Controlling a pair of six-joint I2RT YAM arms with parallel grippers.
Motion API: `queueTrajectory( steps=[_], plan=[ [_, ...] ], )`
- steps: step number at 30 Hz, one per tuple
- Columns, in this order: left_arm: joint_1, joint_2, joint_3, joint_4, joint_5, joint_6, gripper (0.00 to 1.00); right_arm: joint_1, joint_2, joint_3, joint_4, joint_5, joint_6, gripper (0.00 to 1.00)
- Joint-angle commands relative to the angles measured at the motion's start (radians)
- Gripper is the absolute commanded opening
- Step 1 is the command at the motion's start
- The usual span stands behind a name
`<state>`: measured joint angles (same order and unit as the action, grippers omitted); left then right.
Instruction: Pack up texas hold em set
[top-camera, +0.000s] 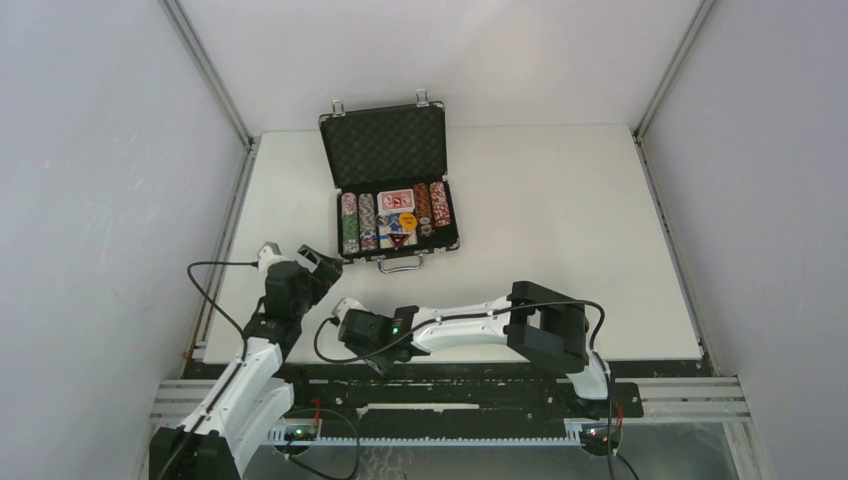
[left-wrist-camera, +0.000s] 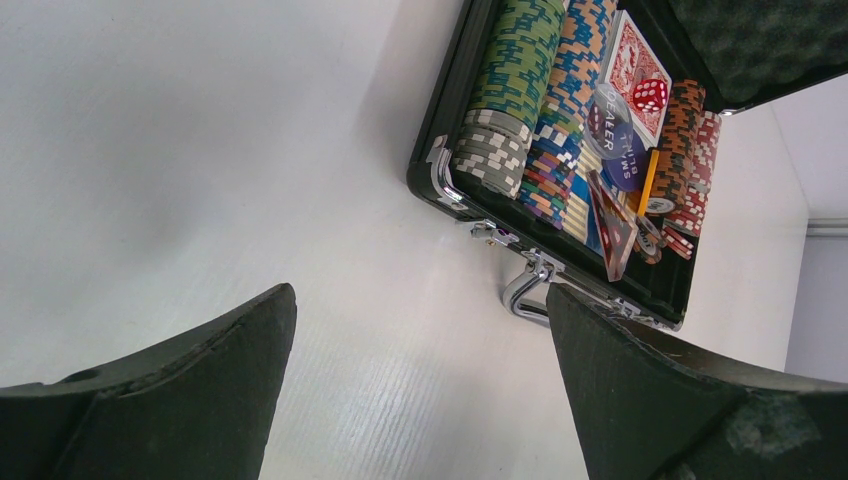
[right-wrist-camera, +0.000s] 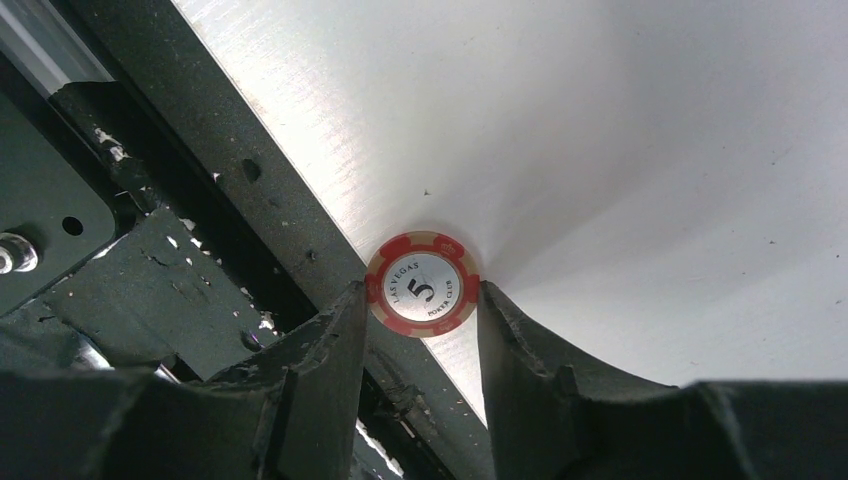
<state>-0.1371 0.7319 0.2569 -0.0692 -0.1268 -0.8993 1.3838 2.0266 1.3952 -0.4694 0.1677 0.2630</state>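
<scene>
Had the red chip (right-wrist-camera: 422, 283) pinched across its rim in the right gripper (right-wrist-camera: 420, 300). Looked light, rigid, probably slick. Had the left gripper (left-wrist-camera: 420, 293) spread wide, empty.

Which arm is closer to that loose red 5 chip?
Right. The right tool grips the red chip by its rim at the near edge of the table. The left tool is open, off to the left, facing the case.

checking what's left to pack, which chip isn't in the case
The red 5 chip, gripped by the right end effector at the table edge; the other chips are stacked in the case.
</scene>
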Motion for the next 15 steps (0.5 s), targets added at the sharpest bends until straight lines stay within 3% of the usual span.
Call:
queueTrajectory(
  steps=[1,15],
  plan=[
    [0.009,-0.010,-0.027,0.031,0.009,0.002,0.99,0.011,0.012,0.018,-0.006,0.019,-0.003,0.49],
    [0.009,0.017,-0.031,0.060,0.018,-0.003,0.99,-0.020,-0.071,-0.009,0.005,0.071,-0.011,0.46]
  ],
)
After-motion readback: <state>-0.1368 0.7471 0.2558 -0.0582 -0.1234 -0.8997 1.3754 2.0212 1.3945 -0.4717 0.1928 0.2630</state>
